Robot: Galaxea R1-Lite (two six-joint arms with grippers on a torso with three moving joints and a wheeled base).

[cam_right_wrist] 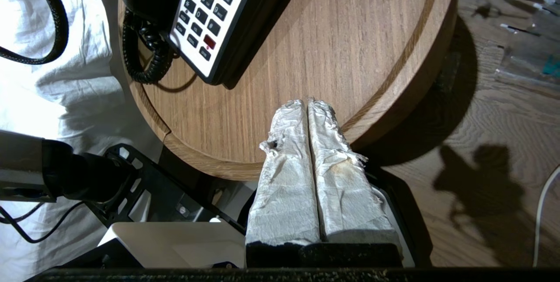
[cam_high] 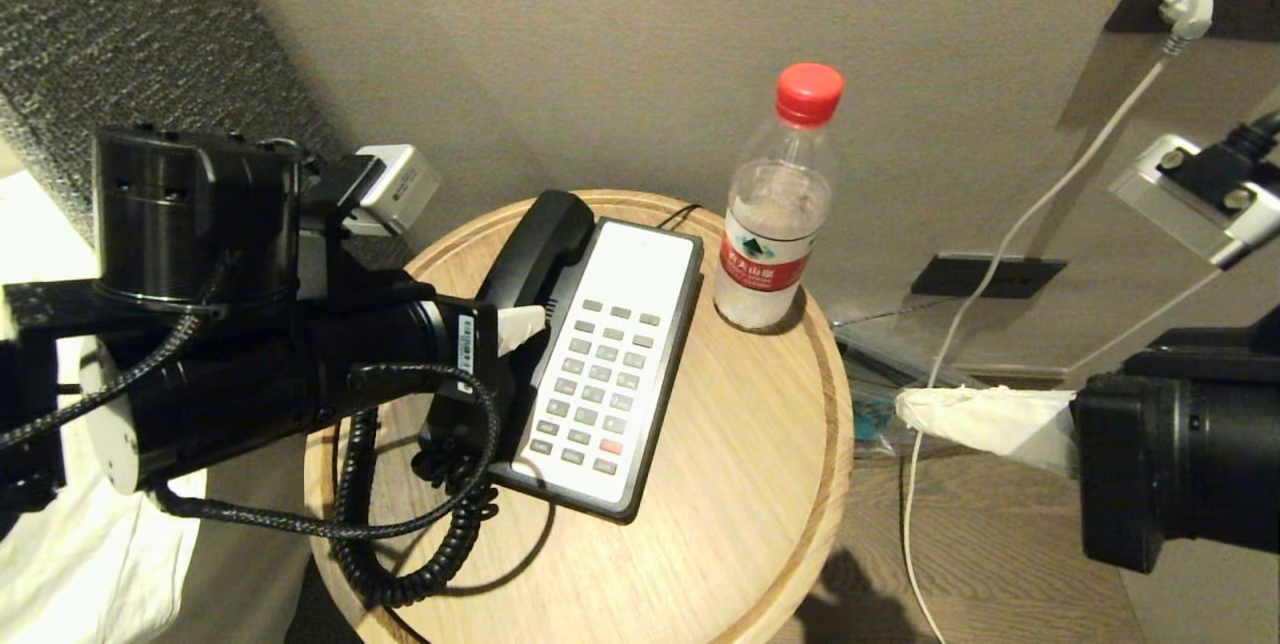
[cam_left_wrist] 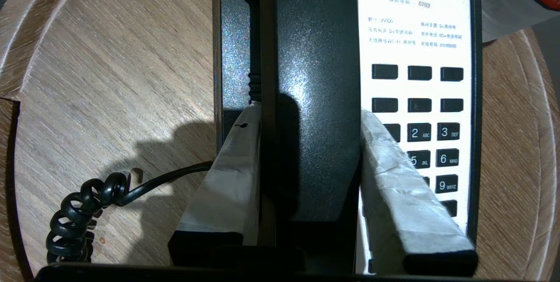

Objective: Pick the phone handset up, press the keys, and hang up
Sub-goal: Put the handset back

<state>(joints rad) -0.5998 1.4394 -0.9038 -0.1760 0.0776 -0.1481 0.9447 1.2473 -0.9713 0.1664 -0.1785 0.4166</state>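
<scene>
I am holding the left hand (cam_left_wrist: 308, 150) around the middle of the long black plastic phone handset (cam_left_wrist: 315, 76), one taped finger (cam_left_wrist: 227, 177) against each long side. The hand is partly closed, just to the width of the handset, and I judge it is gripping rather than merely straddling. I am taking it at the middle so it should hang level once it is lifted.

The handset is lying in the cradle along the left side of the black-and-white phone base (cam_high: 610, 364), which is sitting towards the left half of the round wooden worktop (cam_high: 740, 484). I cannot tell whether it has left the cradle yet; from the head view it looks seated or barely raised. Its black coiled cord (cam_high: 400, 544) is looping off the phone's near end towards the worktop's front-left edge, slack enough, I judge, not to drag the base on a lift.

A clear plastic water bottle with a red cap (cam_high: 775, 214) is standing near the back edge, just beside the phone's far right corner, so I am keeping clear of it.

I am keeping the right hand (cam_right_wrist: 308, 111) off the worktop's right edge, its paper-wrapped fingers pressed together and empty, ready for the grey keys (cam_high: 600, 374).
</scene>
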